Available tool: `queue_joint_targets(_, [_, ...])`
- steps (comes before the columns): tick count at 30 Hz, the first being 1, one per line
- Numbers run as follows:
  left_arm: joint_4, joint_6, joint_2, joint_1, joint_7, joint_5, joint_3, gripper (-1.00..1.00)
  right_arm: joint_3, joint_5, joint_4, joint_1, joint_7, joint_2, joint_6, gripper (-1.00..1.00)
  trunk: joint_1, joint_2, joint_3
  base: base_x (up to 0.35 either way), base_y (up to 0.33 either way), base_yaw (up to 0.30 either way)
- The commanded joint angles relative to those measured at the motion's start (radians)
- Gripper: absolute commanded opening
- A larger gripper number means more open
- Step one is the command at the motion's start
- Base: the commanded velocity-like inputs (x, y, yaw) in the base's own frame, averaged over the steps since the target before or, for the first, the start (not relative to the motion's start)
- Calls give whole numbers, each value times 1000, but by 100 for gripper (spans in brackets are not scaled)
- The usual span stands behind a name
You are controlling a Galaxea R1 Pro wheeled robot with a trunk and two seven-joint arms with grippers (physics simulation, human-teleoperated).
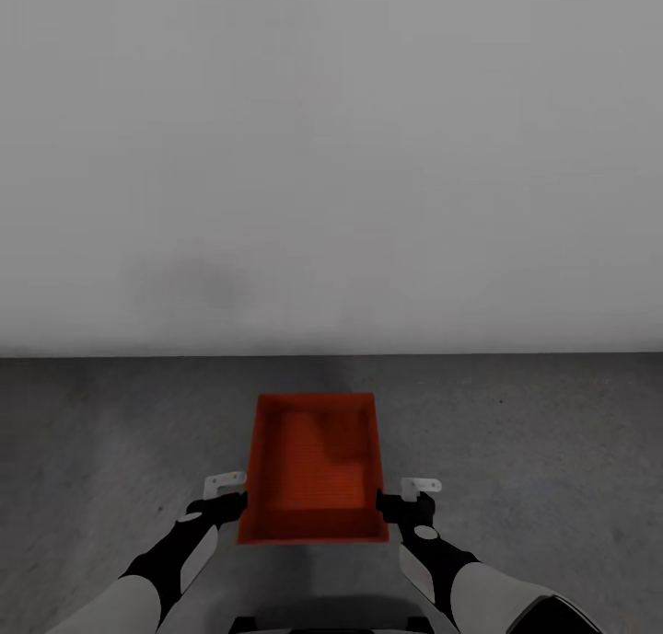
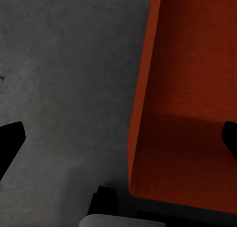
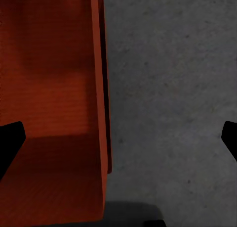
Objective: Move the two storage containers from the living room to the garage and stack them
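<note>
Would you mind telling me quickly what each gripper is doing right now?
Left gripper: open, fingers straddling the bin's wall.
Right gripper: open, likewise straddling the opposite wall.

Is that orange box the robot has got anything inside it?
Empty: the storage container shows only its bare ribbed bottom in the head view.

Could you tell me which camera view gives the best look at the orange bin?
The head view: it shows the whole orange bin, open-topped, over the grey floor between both grippers. The left wrist view shows one side wall and part of the inside; the right wrist view shows the opposite wall.
</note>
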Motion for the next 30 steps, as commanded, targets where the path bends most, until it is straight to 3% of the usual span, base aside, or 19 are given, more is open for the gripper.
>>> queue_joint_targets(1, [-4, 5, 1, 0, 7, 9, -8, 100, 9, -9, 1, -1, -4, 0, -3, 100, 0, -1, -1, 0, 0, 0])
queue_joint_targets(12, [-5, 4, 0, 0, 6, 8, -12, 100, 9, -9, 1, -1, -4, 0, -3, 100, 0, -1, -1, -44, 6, 0])
queue_joint_targets(20, [-4, 4, -2, 0, 7, 8, -12, 100, 9, -9, 1, -1, -4, 0, -3, 100, 0, -1, -1, -294, 79, 0])
queue_joint_targets(30, [2, 5, -1, 0, 54, 8, -13, 100, 9, -9, 1, -1, -4, 0, -3, 100, 0, -1, -1, -316, 107, 0])
